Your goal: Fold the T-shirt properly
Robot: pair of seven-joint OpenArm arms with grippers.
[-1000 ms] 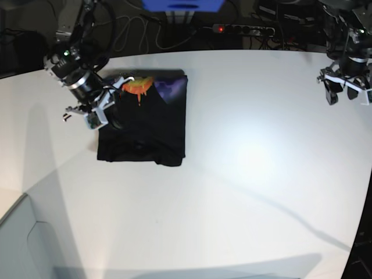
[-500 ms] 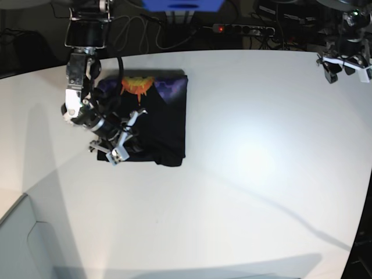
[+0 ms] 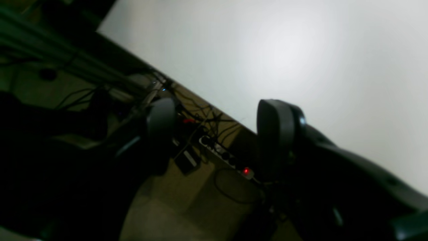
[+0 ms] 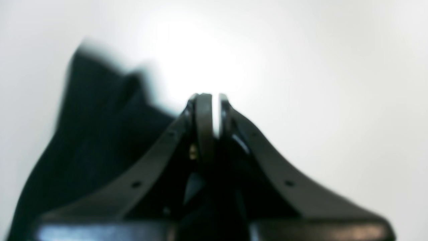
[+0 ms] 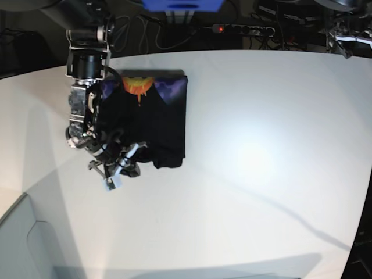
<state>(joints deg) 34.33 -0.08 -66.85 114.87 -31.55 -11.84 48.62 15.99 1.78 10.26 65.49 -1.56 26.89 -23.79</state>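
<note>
My right gripper (image 4: 212, 112) is clamped tight, nothing pinched between the tips — it hangs over the white table (image 5: 261, 163) just off the near-left corner of the T-shirt (image 5: 157, 125). The shirt lies folded into a compact dark rectangle on the table's far-left part, orange-and-purple print showing along its far edge. My left gripper (image 3: 214, 124) is partly open and empty — it sits past the table's far edge, above a power strip (image 3: 230, 160).
</note>
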